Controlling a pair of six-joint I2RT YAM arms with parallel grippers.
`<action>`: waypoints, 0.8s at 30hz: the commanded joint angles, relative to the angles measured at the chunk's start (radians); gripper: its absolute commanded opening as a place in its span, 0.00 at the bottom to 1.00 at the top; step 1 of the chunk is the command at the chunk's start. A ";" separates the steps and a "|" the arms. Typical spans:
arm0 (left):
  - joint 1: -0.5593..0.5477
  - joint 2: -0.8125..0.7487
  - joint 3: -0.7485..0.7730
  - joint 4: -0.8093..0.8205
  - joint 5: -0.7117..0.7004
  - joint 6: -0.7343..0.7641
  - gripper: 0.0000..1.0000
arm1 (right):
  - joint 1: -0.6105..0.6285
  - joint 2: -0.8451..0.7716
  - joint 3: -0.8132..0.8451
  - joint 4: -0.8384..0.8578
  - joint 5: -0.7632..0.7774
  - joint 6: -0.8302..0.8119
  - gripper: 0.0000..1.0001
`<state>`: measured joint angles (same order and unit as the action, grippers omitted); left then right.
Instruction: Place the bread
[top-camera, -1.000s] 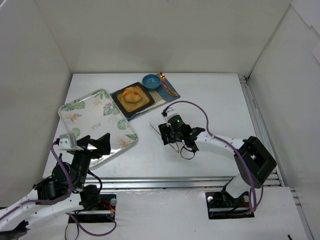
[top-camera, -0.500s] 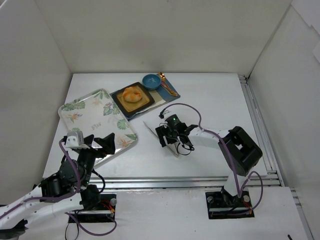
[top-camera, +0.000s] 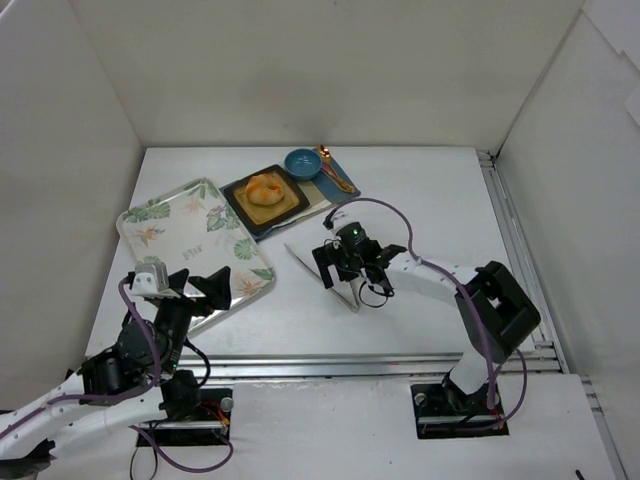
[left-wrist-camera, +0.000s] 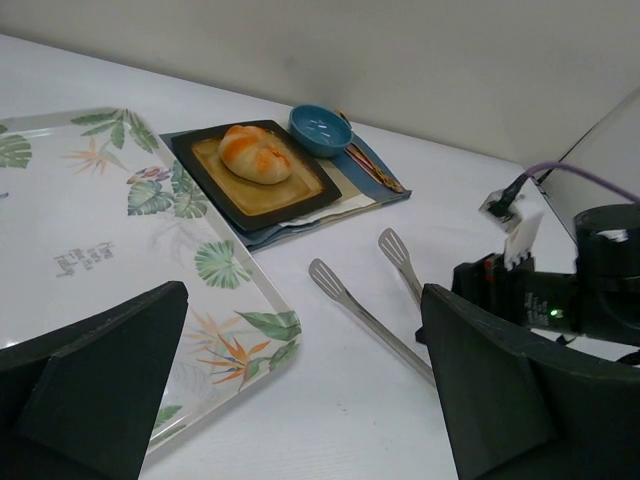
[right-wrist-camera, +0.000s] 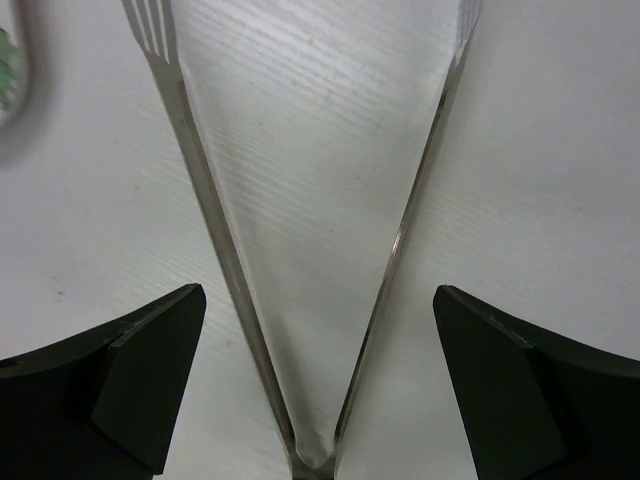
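The bread (top-camera: 264, 187), a golden-orange bun, lies on the square dark plate (top-camera: 240, 208) at the back of the table; the left wrist view also shows the bread (left-wrist-camera: 256, 153) on that plate (left-wrist-camera: 310, 195). Metal tongs (top-camera: 305, 262) lie flat on the table with their arms spread in a V. My right gripper (top-camera: 345, 265) is open over the hinge end. In the right wrist view its fingers stand clear on either side of the tongs (right-wrist-camera: 210, 230). My left gripper (top-camera: 190, 290) is open and empty beside the tray's near corner.
A leaf-patterned tray (top-camera: 190, 230) lies at the left. A blue bowl (top-camera: 302, 162) and a gold spoon (top-camera: 333, 170) rest on a blue mat behind the plate. White walls close in the table on three sides.
My right gripper has opened wide, and the tongs have sprung apart and now lie loose on the table. The left arm shifted slightly a second ago and has been still since.
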<state>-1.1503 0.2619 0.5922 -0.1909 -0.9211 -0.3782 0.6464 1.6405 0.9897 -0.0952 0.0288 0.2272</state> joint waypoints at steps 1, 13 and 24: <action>-0.003 0.045 0.011 0.061 -0.001 0.019 0.99 | 0.024 -0.192 0.093 -0.011 0.054 -0.003 0.98; -0.003 0.172 0.011 0.159 0.135 0.119 0.99 | 0.476 -0.770 0.064 -0.106 0.687 0.096 0.98; -0.003 0.165 -0.038 0.281 0.306 0.203 0.99 | 0.576 -1.061 -0.180 -0.135 0.764 0.170 0.98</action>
<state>-1.1503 0.4194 0.5476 -0.0185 -0.6865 -0.2123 1.1980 0.5488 0.8326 -0.2485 0.7288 0.3489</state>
